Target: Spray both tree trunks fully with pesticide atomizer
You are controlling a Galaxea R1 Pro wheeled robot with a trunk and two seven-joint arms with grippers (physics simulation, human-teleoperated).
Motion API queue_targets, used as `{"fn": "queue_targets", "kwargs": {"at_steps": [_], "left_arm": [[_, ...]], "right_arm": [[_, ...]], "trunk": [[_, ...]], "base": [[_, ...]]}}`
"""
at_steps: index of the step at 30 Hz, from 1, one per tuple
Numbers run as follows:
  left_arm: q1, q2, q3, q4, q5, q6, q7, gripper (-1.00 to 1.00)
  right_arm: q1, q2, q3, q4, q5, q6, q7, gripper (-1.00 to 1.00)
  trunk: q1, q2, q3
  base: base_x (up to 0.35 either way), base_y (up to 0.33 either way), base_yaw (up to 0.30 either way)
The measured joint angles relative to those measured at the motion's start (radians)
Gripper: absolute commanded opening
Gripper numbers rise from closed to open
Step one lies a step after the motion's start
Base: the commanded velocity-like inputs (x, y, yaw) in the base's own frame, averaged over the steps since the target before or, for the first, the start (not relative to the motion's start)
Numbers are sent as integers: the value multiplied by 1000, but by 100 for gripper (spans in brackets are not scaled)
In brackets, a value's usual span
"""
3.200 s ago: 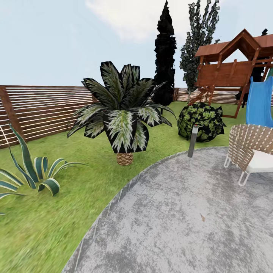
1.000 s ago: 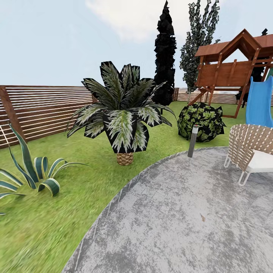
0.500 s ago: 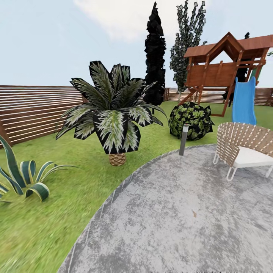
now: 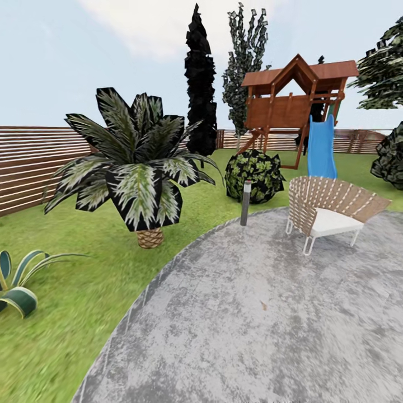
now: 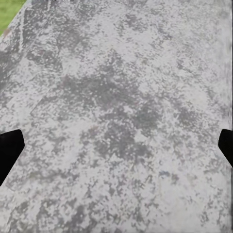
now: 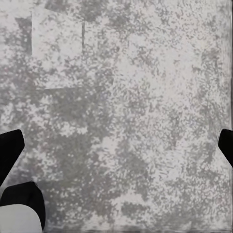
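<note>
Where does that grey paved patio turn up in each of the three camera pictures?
Head view: the patio spreads across the lower right, edged by grass on its left.
Left wrist view: the patio lies below the camera, with a sliver of grass at one corner.
Right wrist view: the patio again.
Shared landmark: the mottled grey paving itself.

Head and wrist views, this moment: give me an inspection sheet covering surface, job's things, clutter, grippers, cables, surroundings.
Surface: grey round patio bordered by green lawn; mottled paving under both wrist cameras.
Job's things: nothing seen.
Clutter: woven chair with white cushion and a short light post at the patio edge.
Grippers: left gripper and right gripper show dark fingertips at the frame edges, wide apart, nothing between.
Cables: nothing seen.
Surroundings: palm-like plant, round bush, dark cone tree, slat fence, playset with blue slide.
</note>
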Motion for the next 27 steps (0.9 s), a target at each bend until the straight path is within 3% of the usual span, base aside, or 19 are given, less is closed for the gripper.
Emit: {"fn": "queue_targets", "kwargs": {"at_steps": [5,27], "left_arm": [[0,0,0,0,0,0,0,100],[0,0,0,1,-1,0,0,100]], "right_arm": [[0,0,-1,0,1,-1,0,100],[0,0,-2,-5,0,-41,-2,100]], "trunk": [[0,0,0],[0,0,-4]], "base": [[0,0,-154],[0,-15,-7]]}}
